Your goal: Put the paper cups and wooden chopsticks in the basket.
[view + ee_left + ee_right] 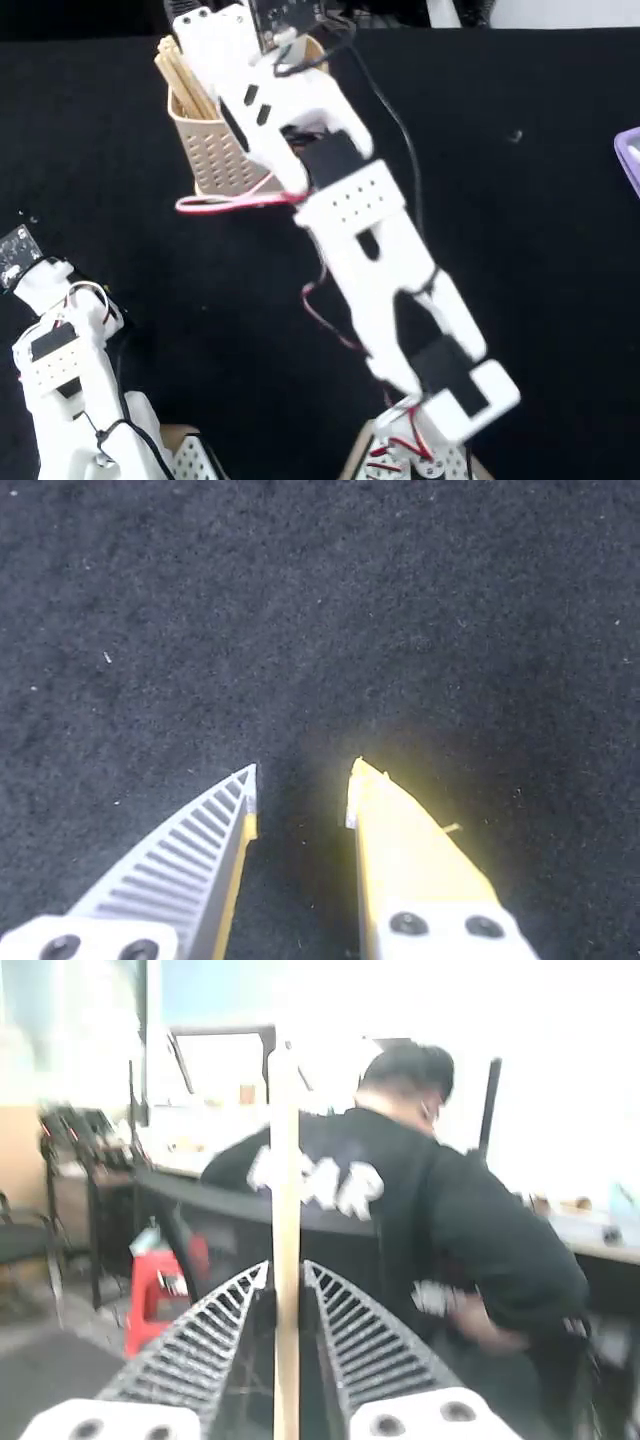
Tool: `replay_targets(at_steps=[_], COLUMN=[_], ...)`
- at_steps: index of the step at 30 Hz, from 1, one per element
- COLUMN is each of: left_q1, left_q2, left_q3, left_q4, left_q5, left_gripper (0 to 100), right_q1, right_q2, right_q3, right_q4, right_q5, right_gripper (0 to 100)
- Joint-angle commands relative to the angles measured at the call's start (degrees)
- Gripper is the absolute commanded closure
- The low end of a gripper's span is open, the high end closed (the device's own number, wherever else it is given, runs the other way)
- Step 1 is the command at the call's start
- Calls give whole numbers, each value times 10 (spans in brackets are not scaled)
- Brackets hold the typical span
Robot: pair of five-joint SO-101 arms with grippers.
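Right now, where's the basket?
High view: the basket stands near the table's far edge, left of centre, chopsticks upright in it; the right arm extends over its rim.

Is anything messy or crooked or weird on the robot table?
Nothing looks spilled or broken. The wooden chopsticks in the basket lean together to one side and poke out over its rim, which is just untidy. One more chopstick is pinched upright in the right end effector.
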State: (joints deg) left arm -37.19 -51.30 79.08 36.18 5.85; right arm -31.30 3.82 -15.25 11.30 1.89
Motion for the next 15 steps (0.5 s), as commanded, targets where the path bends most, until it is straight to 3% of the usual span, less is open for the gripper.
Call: replay_targets(at_steps=[1, 4, 9, 15], left_q1=[8, 8, 8, 7], left_q2=[-11, -11, -11, -11], left_q3=[-26, -26, -25, -24], left_q4=[2, 2, 1, 0], left_q5=[-1, -1, -1, -1], left_gripper=[848, 848, 848, 848], right_q1=[17, 13, 10, 12], right_q2=[15, 15, 15, -15], right_q3=[-35, -46, -110, -304], right_q4=[33, 138, 291, 492], right_q5=[-5, -5, -9, -7], right_gripper=[986, 943, 718, 807])
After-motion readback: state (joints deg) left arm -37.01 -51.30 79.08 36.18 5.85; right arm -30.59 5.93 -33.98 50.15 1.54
